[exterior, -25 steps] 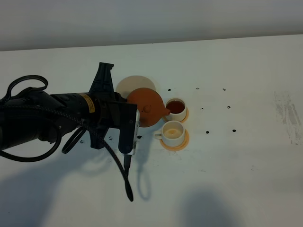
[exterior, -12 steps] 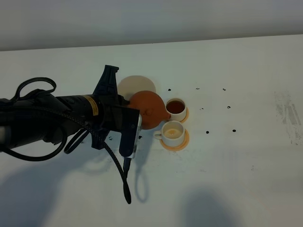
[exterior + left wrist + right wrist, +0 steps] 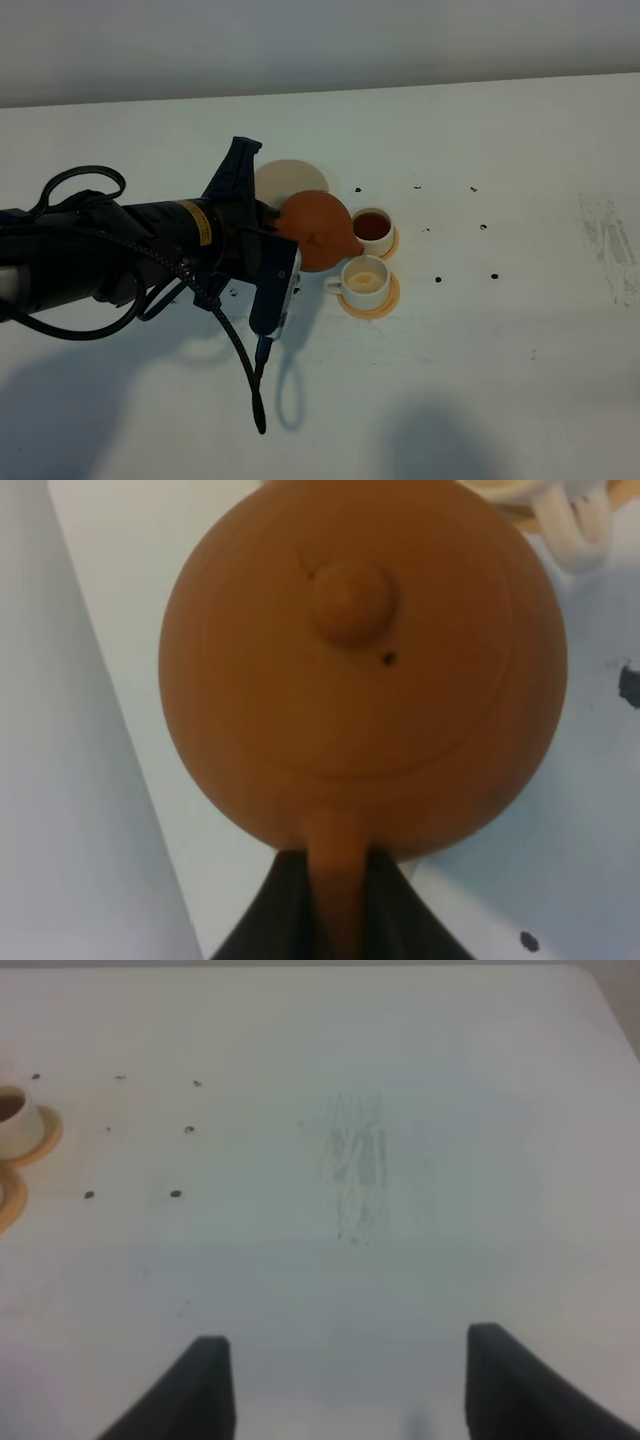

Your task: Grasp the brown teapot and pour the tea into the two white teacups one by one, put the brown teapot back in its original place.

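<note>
Brown teapot (image 3: 318, 228): I count one, round and squat, reddish clay, with a knobbed lid. Its loop handle is pinched tight in my left claw (image 3: 335, 885). It is between the single beige disc (image 3: 285, 178) and two white cups. The far teacup (image 3: 372, 228) is dark with tea, the near teacup (image 3: 364, 281) pale. Each stands on its own orange coaster (image 3: 392, 297). My right claw (image 3: 340, 1385) hangs over the counter (image 3: 400, 1210), jaws wide apart.
</note>
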You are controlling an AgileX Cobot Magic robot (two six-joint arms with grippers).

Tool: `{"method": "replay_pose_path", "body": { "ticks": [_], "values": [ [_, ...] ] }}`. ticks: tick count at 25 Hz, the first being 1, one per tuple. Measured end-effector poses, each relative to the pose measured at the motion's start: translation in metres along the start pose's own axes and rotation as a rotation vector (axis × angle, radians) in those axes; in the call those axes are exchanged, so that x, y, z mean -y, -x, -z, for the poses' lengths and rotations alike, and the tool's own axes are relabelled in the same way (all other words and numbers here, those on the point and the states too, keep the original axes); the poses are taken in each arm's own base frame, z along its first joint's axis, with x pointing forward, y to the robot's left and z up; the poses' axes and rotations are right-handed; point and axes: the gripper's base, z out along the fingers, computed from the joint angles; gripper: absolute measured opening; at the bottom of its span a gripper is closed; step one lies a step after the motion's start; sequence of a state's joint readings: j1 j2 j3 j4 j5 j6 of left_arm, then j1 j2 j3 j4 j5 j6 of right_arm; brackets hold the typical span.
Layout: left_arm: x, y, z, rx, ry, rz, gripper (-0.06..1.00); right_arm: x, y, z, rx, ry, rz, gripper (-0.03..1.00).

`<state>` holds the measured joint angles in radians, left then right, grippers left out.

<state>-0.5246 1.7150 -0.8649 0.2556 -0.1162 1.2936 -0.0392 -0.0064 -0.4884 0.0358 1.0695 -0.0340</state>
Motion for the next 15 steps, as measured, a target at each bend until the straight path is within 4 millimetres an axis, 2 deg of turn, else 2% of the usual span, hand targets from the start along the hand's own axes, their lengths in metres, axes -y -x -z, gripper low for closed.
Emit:
{"method": "replay_pose_path", "body": {
  "ticks": [15],
  "values": [
    [-0.0010,0.0004,-0.0005,0.004,0.014,-0.116,0.10,0.0000,0.0000,0.0000,0.000,0.000,0.000,0.51]
  ]
}}
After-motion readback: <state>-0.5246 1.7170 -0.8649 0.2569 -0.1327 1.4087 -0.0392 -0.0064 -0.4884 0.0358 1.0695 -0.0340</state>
